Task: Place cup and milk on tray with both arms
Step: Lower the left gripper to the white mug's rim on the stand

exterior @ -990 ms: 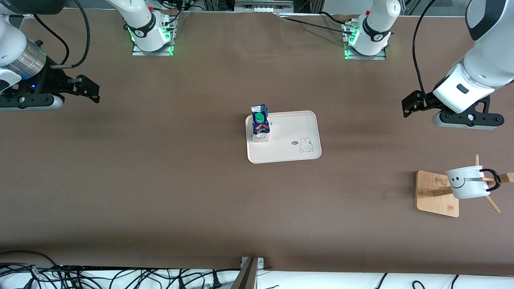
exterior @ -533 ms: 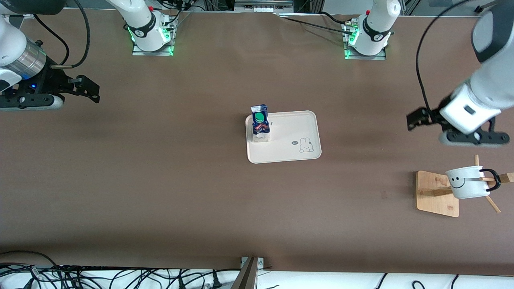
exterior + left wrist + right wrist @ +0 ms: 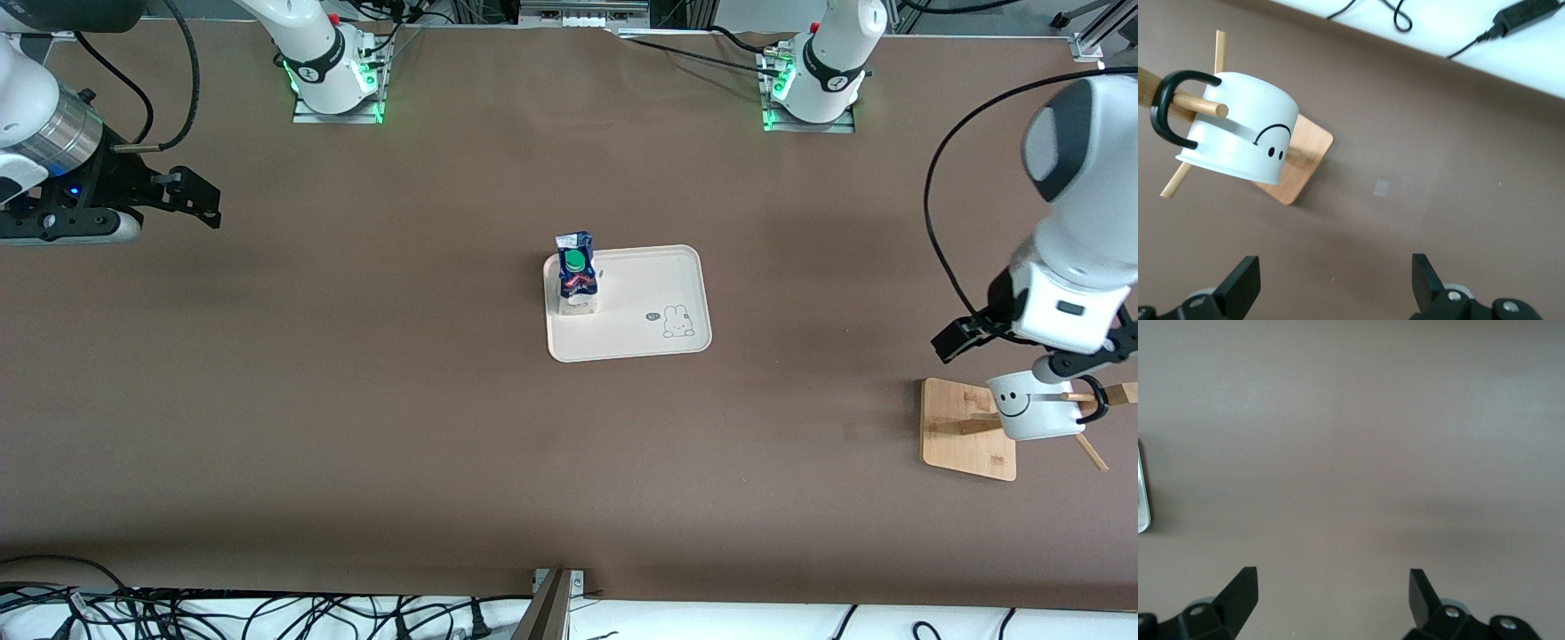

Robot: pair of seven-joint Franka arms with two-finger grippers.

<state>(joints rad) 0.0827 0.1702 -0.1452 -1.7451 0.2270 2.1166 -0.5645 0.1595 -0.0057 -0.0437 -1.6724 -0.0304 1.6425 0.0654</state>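
The cup [image 3: 1031,413] hangs by its black handle on a peg of a wooden rack at the left arm's end of the table; it also shows in the left wrist view [image 3: 1238,140]. The milk [image 3: 576,276] stands upright on the tray [image 3: 645,342], at the tray's end toward the right arm. My left gripper [image 3: 956,340] [image 3: 1335,280] is open and empty, over the table just beside the rack, close to the cup and not touching it. My right gripper [image 3: 200,196] [image 3: 1331,593] is open and empty and waits over the right arm's end of the table.
The wooden rack base [image 3: 960,436] [image 3: 1301,167] carries slanted pegs that stick out around the cup. Cables lie along the table's edge nearest the front camera. Bare brown table lies between the tray and the rack.
My left arm has swung down and toward the front camera, bringing its gripper from well above the rack to just beside the cup. The right arm, milk, tray and cup have not moved.
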